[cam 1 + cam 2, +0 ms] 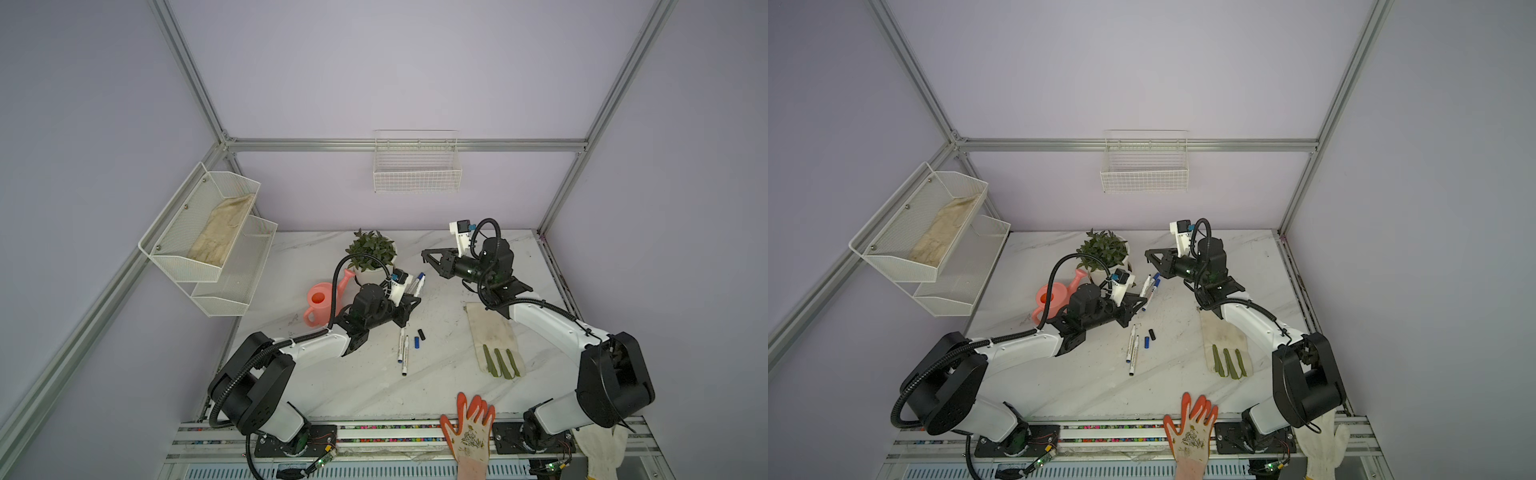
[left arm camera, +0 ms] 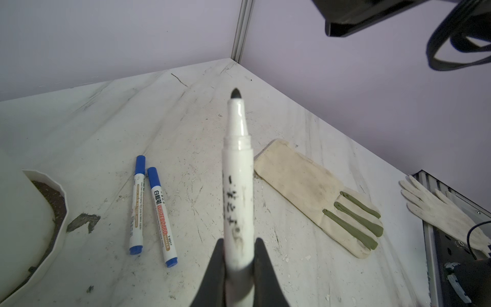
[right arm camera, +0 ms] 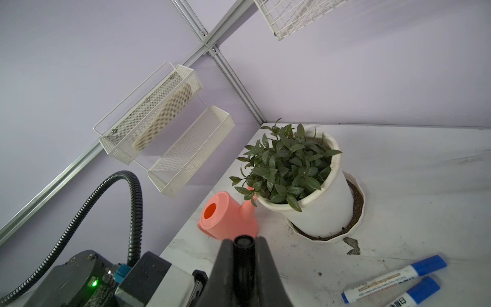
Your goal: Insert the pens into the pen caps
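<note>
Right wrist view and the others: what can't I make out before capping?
Right wrist view: right gripper covers the short black plastic pen cap except one end; opening direction unclear.
Left wrist view: left gripper and frame edge hide the rear end of the uncapped white marker pen.
Both top views: loose stubby blue plastic cap too small to show its open end.

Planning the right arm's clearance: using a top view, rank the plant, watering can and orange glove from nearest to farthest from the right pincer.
1. Plant: just left of the right pincer, at the back.
2. Watering can: further left, in front of the plant.
3. Orange glove: at the front edge, farthest.
</note>
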Motion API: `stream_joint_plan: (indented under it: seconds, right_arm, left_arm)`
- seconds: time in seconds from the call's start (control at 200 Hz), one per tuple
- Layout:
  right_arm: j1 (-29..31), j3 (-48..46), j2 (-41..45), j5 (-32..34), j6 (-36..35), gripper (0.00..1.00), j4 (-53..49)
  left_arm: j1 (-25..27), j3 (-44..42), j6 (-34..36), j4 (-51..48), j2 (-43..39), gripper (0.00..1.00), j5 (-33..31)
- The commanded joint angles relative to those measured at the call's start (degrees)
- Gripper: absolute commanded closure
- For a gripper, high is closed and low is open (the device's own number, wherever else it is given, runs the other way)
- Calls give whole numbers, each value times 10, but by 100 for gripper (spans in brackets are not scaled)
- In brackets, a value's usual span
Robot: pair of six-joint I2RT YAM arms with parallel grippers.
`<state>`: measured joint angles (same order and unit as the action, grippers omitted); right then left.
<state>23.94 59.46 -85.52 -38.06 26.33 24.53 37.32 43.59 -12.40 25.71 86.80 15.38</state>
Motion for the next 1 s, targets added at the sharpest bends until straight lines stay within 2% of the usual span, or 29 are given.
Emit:
stream_joint_plan:
  seconds: [0.0, 1.0]
  right_arm:
    - [4, 12, -2, -11, -14, 100, -9]
    - [16, 2, -15, 5, -35, 100, -37]
  left_arm:
    - [3, 39, 5, 42, -3, 100, -1]
    - [2, 34, -16, 72, 2, 100, -20]
